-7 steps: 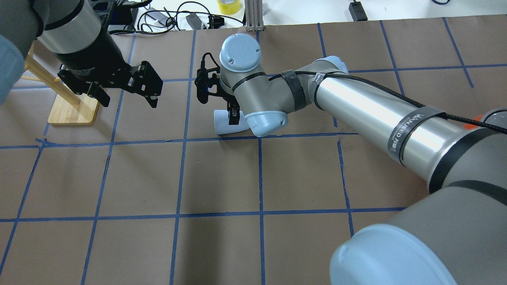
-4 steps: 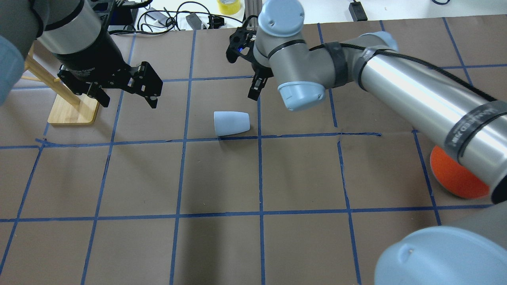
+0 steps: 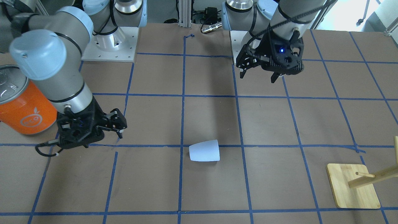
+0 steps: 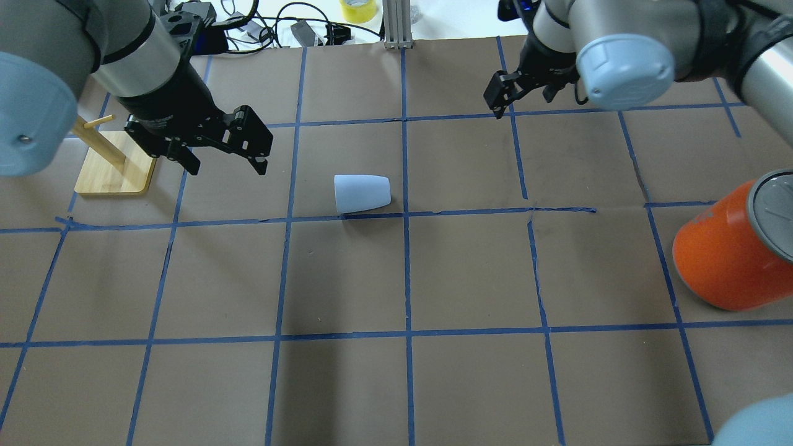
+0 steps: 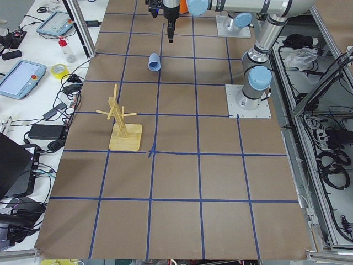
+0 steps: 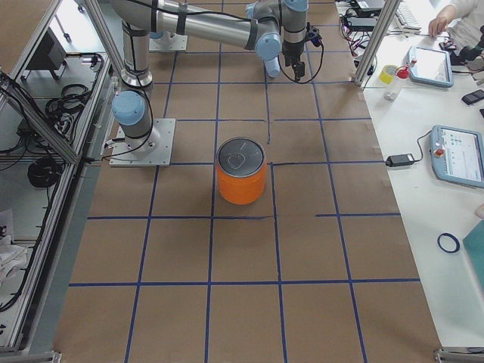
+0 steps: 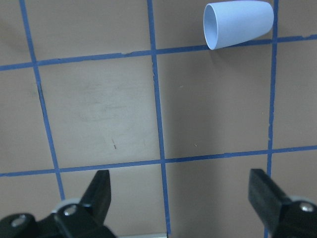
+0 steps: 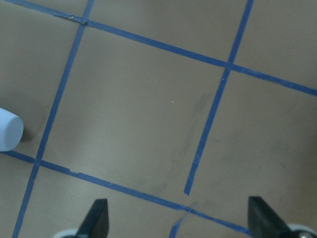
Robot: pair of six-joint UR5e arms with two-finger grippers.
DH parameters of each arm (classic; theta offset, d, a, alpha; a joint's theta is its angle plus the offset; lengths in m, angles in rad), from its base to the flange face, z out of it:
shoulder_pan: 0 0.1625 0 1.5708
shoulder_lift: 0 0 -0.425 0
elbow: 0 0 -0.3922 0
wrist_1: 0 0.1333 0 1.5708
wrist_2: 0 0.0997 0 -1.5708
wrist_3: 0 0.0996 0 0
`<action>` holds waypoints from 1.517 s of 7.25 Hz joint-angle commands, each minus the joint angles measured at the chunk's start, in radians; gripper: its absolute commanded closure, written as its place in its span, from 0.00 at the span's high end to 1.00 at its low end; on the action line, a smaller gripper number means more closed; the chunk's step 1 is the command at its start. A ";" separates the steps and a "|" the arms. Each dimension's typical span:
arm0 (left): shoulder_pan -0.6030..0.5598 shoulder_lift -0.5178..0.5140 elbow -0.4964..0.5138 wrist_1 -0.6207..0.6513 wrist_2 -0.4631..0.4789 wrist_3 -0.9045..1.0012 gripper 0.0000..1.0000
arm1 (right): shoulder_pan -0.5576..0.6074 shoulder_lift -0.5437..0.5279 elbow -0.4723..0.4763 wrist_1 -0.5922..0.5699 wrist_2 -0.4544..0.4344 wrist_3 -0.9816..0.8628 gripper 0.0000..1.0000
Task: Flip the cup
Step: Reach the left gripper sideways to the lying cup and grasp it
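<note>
1. Pale wood sits at the far left of the overhead view. It is a peg stand (image 4: 118, 173) on a square base, on a table covered in brown paper (image 4: 347, 384) and marked into squares with blue tape (image 4: 406, 272).
2. Just right of the stand, the left gripper (image 4: 228, 166) hovers above the table. Its two black fingers are spread wide with nothing between them.
3. Near the middle lies the cup (image 4: 362, 193), a small pale blue-white plastic tumbler. It is smooth and tapered, with no handle.
   - It rests on its side on the paper, just beyond a cross-table tape line and just left of a tape crossing.
   - Its long axis runs left to right, parallel to that line.
   - The wide mouth faces left, towards the left gripper, and the narrow closed base faces right.
   - The left wrist view shows a bluish inside.
   - Nothing touches the cup, so the flip is not yet done.
   - The left gripper looks the nearer of the two, with the cup to its right. A grasp would likely need to close across the cup's sides, square to the long axis.
4. Further right, towards the table's far edge, the right gripper (image 4: 521, 102) hangs above the table.
   - Its wrist view shows the fingers wide apart, holding nothing.
   - The cup lies well apart to its left and closer to the robot.
   - Only the cup's base end shows at the edge of that wrist view.
5. At the right edge an orange can (image 4: 718, 266) with a silver lid stands upright, well apart from the cup.
</note>
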 commanded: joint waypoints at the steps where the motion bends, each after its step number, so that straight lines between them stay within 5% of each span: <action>1: 0.085 -0.098 -0.165 0.216 -0.146 0.094 1.00 | -0.083 -0.105 -0.004 0.204 -0.017 0.106 1.00; 4: 0.181 -0.277 -0.173 0.246 -0.493 0.190 1.00 | -0.085 -0.138 0.000 0.201 -0.167 0.159 1.00; 6: 0.181 -0.414 -0.184 0.359 -0.711 0.200 1.00 | -0.070 -0.157 -0.001 0.204 -0.155 0.159 1.00; 7: 0.179 -0.466 -0.186 0.438 -0.725 0.205 1.00 | -0.067 -0.189 0.000 0.207 -0.157 0.159 1.00; 9: 0.172 -0.543 -0.179 0.548 -0.725 0.204 0.81 | -0.055 -0.226 0.005 0.212 -0.146 0.159 1.00; 11: 0.143 -0.551 -0.199 0.579 -0.867 0.193 0.71 | -0.014 -0.245 0.020 0.213 -0.102 0.162 1.00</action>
